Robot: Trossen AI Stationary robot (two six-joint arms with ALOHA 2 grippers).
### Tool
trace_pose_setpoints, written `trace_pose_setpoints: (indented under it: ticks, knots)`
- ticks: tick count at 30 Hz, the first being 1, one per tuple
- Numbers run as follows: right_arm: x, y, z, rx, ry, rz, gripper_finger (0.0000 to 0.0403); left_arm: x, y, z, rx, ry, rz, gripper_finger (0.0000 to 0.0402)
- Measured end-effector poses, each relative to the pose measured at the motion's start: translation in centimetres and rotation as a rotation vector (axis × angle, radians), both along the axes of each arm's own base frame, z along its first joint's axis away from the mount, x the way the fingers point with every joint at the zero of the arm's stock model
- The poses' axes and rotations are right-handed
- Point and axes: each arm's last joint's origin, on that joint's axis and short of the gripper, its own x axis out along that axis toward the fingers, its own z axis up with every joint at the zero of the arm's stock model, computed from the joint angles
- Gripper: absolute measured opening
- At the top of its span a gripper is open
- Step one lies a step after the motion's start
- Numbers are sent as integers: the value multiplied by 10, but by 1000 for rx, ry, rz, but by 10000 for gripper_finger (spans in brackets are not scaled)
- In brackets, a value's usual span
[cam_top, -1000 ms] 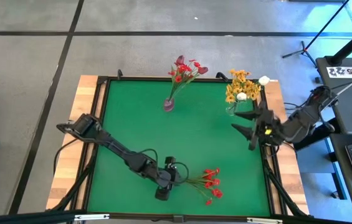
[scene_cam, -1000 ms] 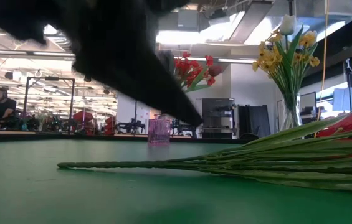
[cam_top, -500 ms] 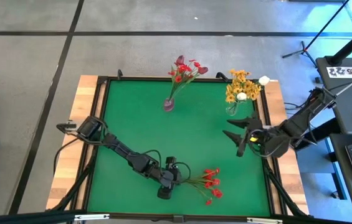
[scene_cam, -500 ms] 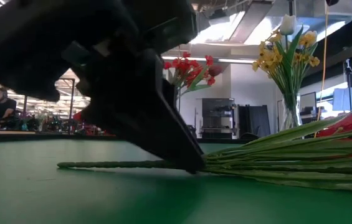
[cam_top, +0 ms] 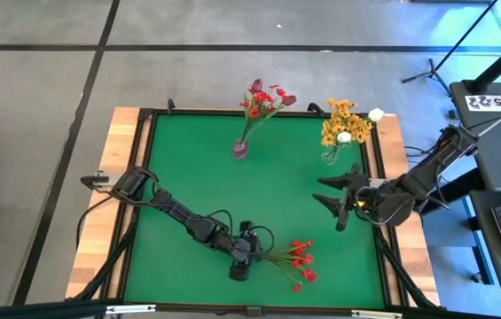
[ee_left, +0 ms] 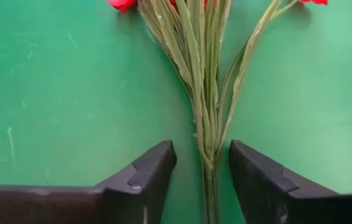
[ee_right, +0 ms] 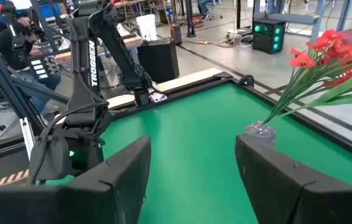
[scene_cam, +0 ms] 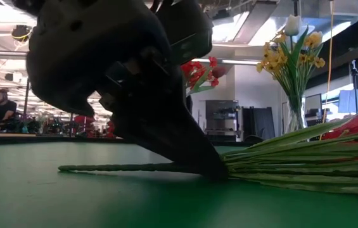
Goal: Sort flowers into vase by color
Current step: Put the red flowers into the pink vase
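Note:
A spray of red flowers lies flat on the green mat near the table's front edge, stems pointing left. My left gripper is low over the stem ends, open. Its fingers stand on either side of the stem bundle with a gap on each side. My right gripper hangs open and empty in the air over the mat's right part. At the far edge a pink vase holds red flowers and dark tulips. A clear vase there holds yellow-orange flowers and white tulips.
Bare green mat lies between the arms and the vases. The right wrist view shows the pink vase and the left arm's base. A person sits in the room beyond the table.
My left gripper has come down onto the stem ends of the red spray and now straddles them. My right gripper has drifted away from the clear vase, toward the table's left and near edges, and rolled a little. The flowers have not moved.

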Motion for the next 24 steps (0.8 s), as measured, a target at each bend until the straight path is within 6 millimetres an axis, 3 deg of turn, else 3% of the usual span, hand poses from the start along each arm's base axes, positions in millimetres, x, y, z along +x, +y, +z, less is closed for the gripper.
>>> trace_pose_setpoints:
  ticks: [10,18,24]
  knots:
    - [6,5,-5,22,14,16,234,-1,-2,-1,-41,-9,104,12]
    - [7,7,1,47,-19,44,234,-9,6,14,66,7,221,4]
    - [5,6,8,61,-34,56,234,-30,11,69,177,-35,307,2]
